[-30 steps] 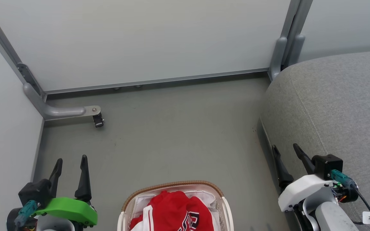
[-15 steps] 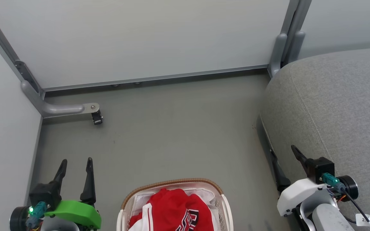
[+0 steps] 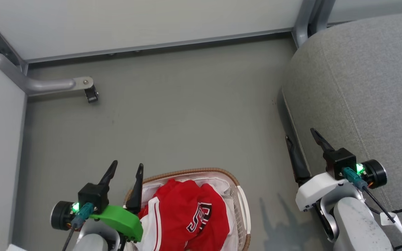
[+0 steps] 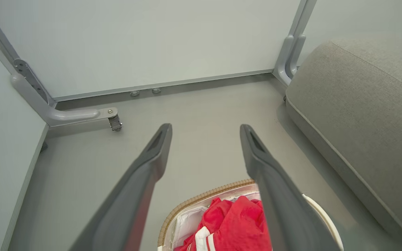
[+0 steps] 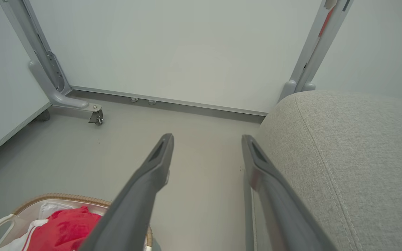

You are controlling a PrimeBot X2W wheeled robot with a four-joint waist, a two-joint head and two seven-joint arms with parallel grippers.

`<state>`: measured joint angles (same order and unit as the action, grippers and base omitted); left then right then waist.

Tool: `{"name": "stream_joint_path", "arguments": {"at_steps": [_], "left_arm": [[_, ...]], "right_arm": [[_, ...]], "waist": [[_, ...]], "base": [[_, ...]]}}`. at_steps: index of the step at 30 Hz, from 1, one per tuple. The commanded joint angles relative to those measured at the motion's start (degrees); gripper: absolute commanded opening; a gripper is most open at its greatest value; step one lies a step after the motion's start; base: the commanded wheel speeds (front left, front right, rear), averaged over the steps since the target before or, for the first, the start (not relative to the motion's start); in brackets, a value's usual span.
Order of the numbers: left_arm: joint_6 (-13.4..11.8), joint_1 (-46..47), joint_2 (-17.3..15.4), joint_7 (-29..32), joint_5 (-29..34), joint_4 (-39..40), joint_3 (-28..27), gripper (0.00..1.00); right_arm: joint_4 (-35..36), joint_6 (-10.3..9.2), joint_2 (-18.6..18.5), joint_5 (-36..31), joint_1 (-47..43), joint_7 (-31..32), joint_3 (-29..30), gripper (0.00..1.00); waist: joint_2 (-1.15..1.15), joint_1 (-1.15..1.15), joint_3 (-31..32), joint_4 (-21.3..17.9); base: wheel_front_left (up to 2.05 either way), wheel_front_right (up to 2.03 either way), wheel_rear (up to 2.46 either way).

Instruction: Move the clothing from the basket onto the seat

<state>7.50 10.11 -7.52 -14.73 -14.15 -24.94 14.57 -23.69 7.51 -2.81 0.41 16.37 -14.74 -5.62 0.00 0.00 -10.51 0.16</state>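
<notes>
Two grippers stand wide open and hold nothing. The left gripper (image 3: pixel 127 164) has slid closer, so one dark finger now sits above the brown rim of the oval white plastic laundry basket (image 3: pixel 243 205). The bright red sports jersey with white stripes (image 3: pixel 183 209) lies bunched inside the basket, not yet touched. I think a grab comes next. The right gripper (image 3: pixel 300 134) waits beside the big grey fabric sofa seat (image 3: pixel 361 87). The head view shows dark letters on the jersey; in the left wrist view a finger covers that part.
</notes>
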Motion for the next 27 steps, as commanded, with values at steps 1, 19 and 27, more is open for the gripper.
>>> {"name": "stream_joint_path", "arguments": {"at_steps": [1, 19, 27], "left_arm": [[0.0, 2.0, 0.0, -0.5, -0.1, -1.0, 1.5, 1.00], [0.0, 19.1, -3.4, -0.4, -9.4, -15.0, 18.9, 1.00], [0.0, 25.1, -5.3, -0.4, -11.7, -21.7, 25.7, 1.00]], "right_arm": [[0.5, -0.04, -0.2, -1.3, 1.3, -0.5, 0.0, 1.00], [5.1, -0.04, -0.2, 1.2, 7.9, -0.5, -1.4, 1.00], [6.0, -0.04, -0.2, 2.6, 8.6, -0.5, -0.5, 1.00]], "waist": [[0.00, 0.00, -5.9, -1.1], [0.00, 0.00, -25.0, -5.3], [0.00, 0.00, -30.6, -7.3]], "base": [[0.00, 0.00, 0.00], [0.00, 0.00, 0.00], [0.00, 0.00, 0.00]]}}
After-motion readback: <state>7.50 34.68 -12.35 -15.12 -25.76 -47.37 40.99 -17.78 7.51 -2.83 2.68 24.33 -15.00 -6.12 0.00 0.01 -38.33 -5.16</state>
